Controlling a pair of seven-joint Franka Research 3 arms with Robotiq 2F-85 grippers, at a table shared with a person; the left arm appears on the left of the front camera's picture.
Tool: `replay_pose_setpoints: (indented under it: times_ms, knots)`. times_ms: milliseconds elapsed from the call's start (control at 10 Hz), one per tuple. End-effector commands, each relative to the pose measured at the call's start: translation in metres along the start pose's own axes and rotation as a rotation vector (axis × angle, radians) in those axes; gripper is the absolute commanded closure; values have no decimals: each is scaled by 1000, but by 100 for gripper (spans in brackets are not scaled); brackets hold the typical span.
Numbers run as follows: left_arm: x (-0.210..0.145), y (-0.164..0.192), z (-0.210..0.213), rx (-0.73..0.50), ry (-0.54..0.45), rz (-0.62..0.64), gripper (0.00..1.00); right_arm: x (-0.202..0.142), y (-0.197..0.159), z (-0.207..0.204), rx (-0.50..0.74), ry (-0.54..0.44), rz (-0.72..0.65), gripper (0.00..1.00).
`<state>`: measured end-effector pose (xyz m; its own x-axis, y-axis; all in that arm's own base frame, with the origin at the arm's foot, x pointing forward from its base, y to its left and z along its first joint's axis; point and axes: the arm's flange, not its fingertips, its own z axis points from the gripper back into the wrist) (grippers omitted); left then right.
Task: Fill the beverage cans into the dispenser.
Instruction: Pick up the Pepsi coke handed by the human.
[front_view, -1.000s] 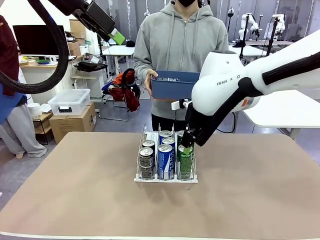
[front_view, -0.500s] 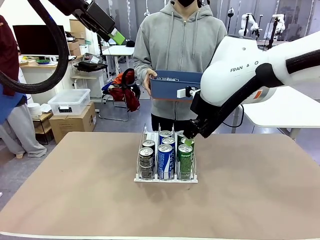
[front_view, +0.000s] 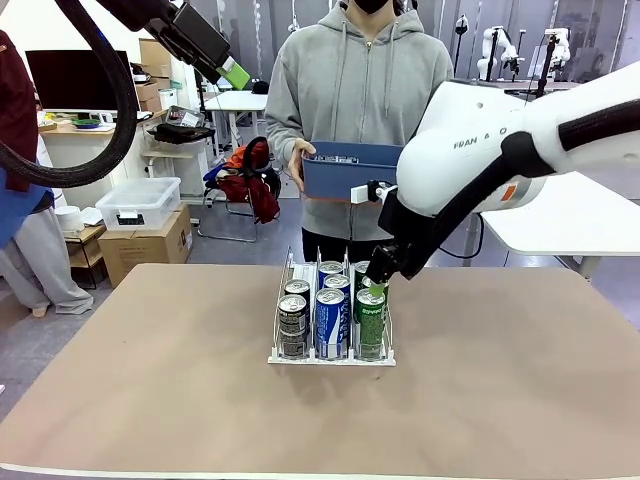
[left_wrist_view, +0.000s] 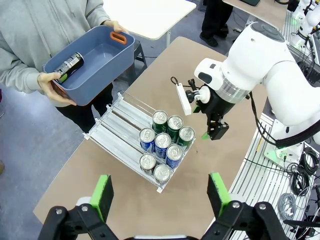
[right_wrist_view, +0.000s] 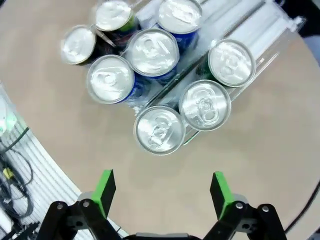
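The dispenser (front_view: 330, 359) stands mid-table with several beverage cans upright in its three lanes: black ones (front_view: 292, 325) on the left, blue-and-white ones (front_view: 330, 322) in the middle, green ones (front_view: 371, 320) on the right. My right gripper (front_view: 377, 280) hovers open just above the green cans, holding nothing. From the right wrist the silver can tops (right_wrist_view: 159, 129) lie beyond its spread fingers (right_wrist_view: 160, 192). My left gripper (front_view: 228, 70) is raised high at the upper left, open and empty (left_wrist_view: 159, 192). It looks down on the dispenser (left_wrist_view: 112, 132).
A person at the far edge holds a blue bin (front_view: 350, 170) in both hands, and one dark can (left_wrist_view: 69, 64) lies inside it. The dispenser's rear lane sections are bare. Open tabletop (front_view: 150, 400) surrounds the rack.
My right gripper has let go of the front green can and lifted off it. It now hangs a little above the right lane. The left arm stayed still.
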<state>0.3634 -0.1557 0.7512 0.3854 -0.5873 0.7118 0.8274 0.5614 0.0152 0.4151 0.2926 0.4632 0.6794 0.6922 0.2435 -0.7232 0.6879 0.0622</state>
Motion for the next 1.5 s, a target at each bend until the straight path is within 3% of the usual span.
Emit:
replay_pose_setpoints:
  times_ms: [0, 500, 1200, 1400]
  knots:
    - [-2, 1, 0, -6, 1, 7, 0, -15, -8, 40, 124, -13, 198, 0]
    - [-2, 1, 0, -6, 1, 7, 0, -27, -75, 137, 202, -199, 224, 0]
    - [-2, 1, 0, -6, 1, 7, 0, -58, -106, 264, 9, -482, -22, 0]
    - [-2, 1, 0, -6, 1, 7, 0, -60, -110, 293, 14, -519, -1, 0]
